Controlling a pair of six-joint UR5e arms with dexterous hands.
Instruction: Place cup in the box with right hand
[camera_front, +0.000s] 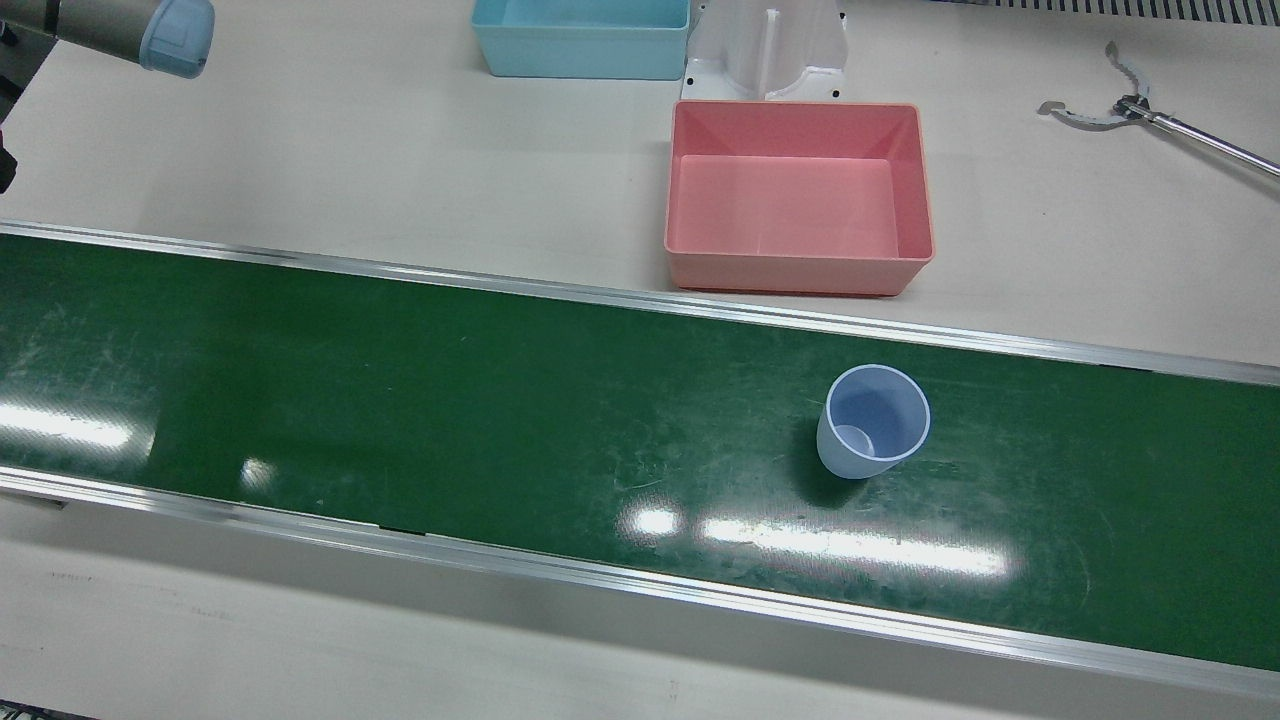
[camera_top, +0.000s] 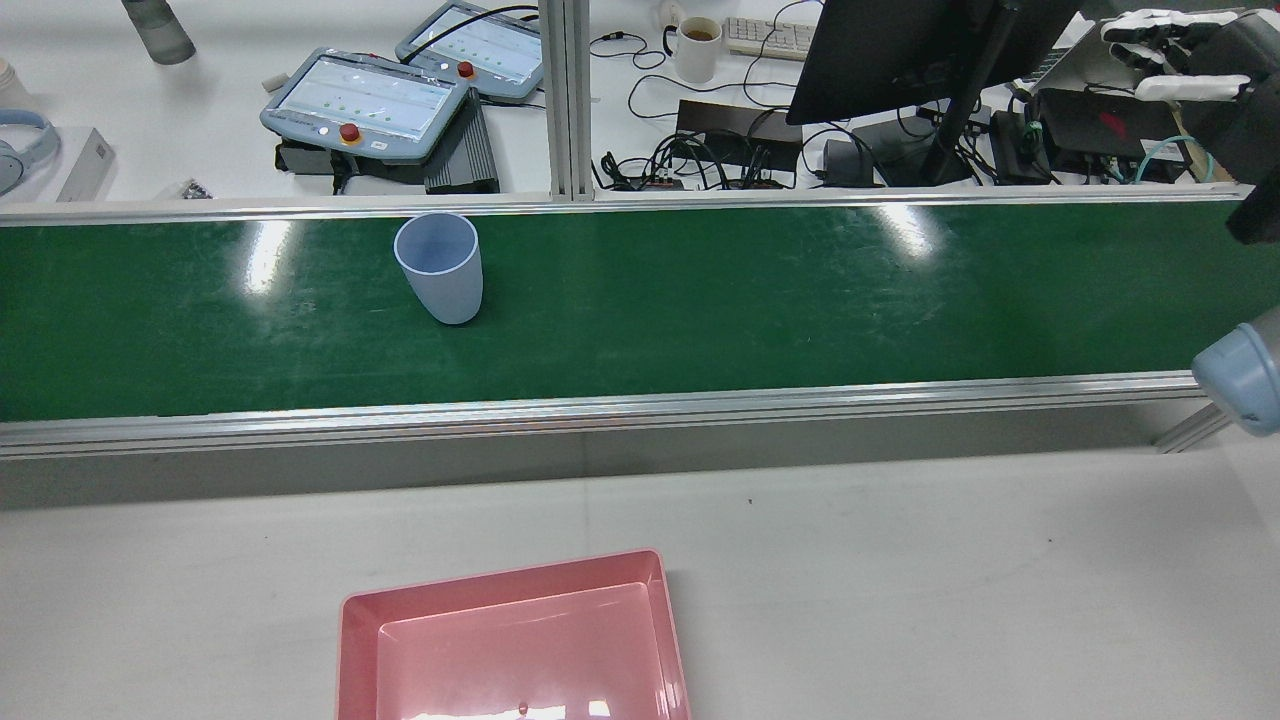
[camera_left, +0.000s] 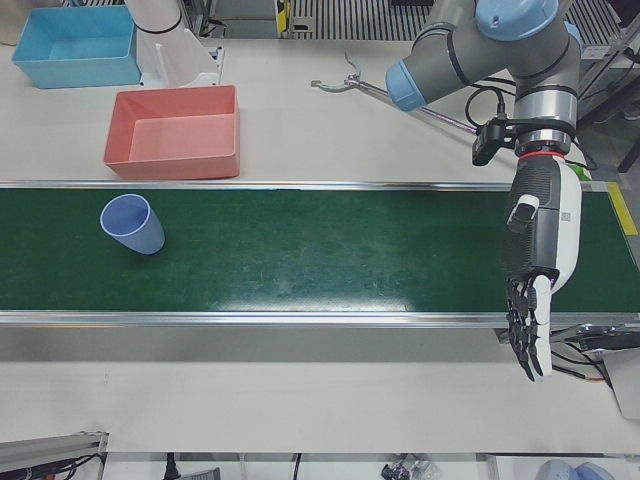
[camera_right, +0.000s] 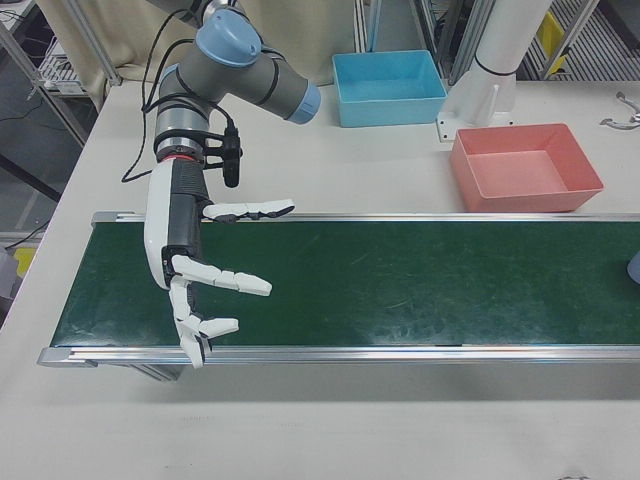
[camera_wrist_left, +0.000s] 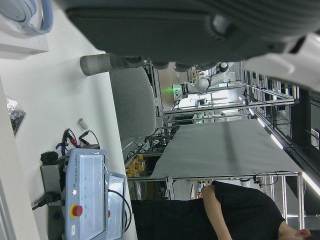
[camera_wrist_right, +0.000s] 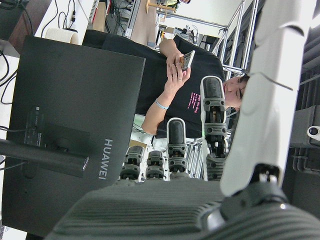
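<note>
Cup (camera_front: 873, 421) upright on the green belt (camera_front: 400, 400), midway across the belt's width, level with the pink box (camera_front: 798, 195). Right hand (camera_right: 200, 285) hangs empty over the belt's far end, fingers apart — well away from the cup. Left hand (camera_left: 535, 285) also empty, fingers straight. Advised: travel along the belt, approach the cup from the side, close around its wall — not the rim.

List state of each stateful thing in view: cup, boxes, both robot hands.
cup: upright on the green belt, empty, untouched
pink box: empty, on the table beside the belt
blue box: nothing visible inside, partly cropped
right robot hand: open, over the belt's far end, away from the cup
left robot hand: open, holding nothing
</note>
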